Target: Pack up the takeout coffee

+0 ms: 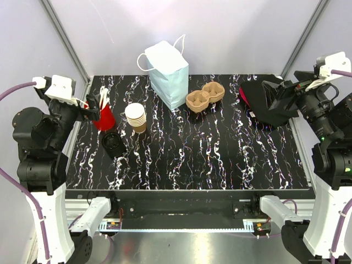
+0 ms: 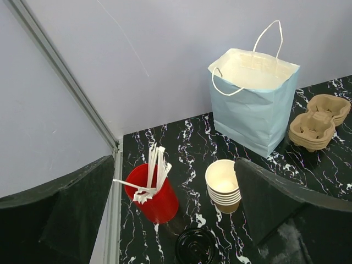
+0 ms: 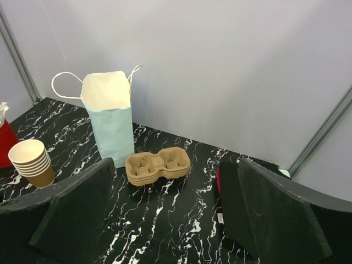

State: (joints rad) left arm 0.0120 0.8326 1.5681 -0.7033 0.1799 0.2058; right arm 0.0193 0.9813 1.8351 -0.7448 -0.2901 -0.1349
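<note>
This was a robot test cell in a lab. A black marble-patterned table (image 1: 220,159) stood boxed in by plain pale wall panels (image 1: 110,33) on aluminium posts (image 1: 65,38). A cabled left arm (image 1: 41,132) and right arm (image 1: 335,159) were mounted at its near edge. A blue paper bag (image 1: 170,74) and a pulp cup carrier (image 1: 203,96) sat staged at the far side.

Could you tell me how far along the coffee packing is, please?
Done: nothing yet. The nested tan paper cups sit stacked, the round black plastic lid lies beside them, and the brown moulded-pulp carrier is empty. In hand: nothing; the left tool and right tool stand open. Left: separating a cup, lidding it, and packing it, probably into the light blue paper bag.
</note>
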